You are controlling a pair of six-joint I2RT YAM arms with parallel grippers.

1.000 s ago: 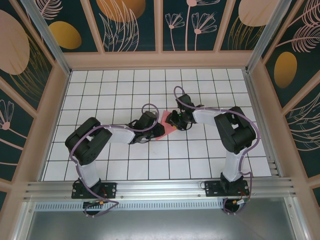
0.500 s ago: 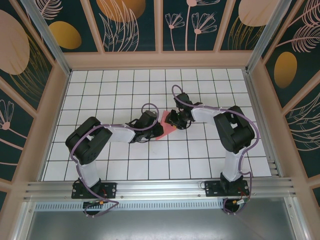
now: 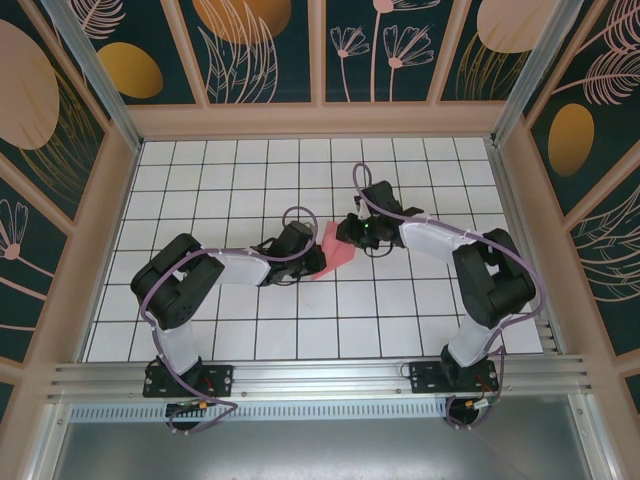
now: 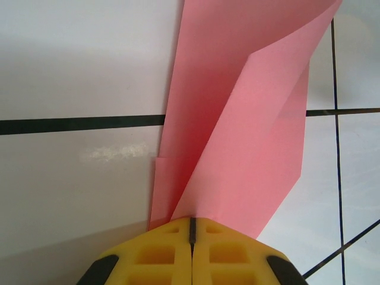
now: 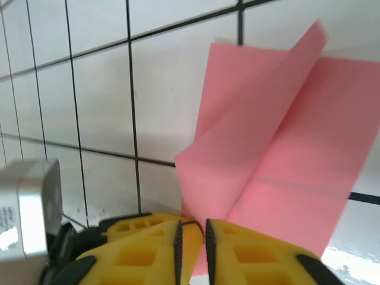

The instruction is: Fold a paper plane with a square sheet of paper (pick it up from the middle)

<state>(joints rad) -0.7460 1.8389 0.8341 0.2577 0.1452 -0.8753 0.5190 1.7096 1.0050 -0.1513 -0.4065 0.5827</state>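
The salmon-pink sheet of paper point(image 3: 336, 248) is partly folded and held by my left gripper only over the middle of the white grid table point(image 3: 250, 180). My left gripper point(image 3: 318, 259) comes in from the left, and in the left wrist view it point(image 4: 192, 221) is shut on the lower edge of the paper point(image 4: 237, 119), whose layers fan upward from the jaws. My right gripper point(image 3: 346, 236) reaches in from the right. Seen from the right wrist, it point(image 5: 193, 228) stands nearly closed with its narrow gap empty, above the paper point(image 5: 279, 154).
Wooden walls point(image 3: 110, 200) with dark patterned panels enclose the table on three sides. A metal rail point(image 3: 320, 375) carrying the arm bases runs along the near edge. A silver block point(image 5: 27, 208) of the left arm's wrist sits at the lower left of the right wrist view.
The right arm's elbow has swung out to the right and its jaws have risen off the paper and narrowed. The left jaws have pressed almost together. The paper has stayed put.
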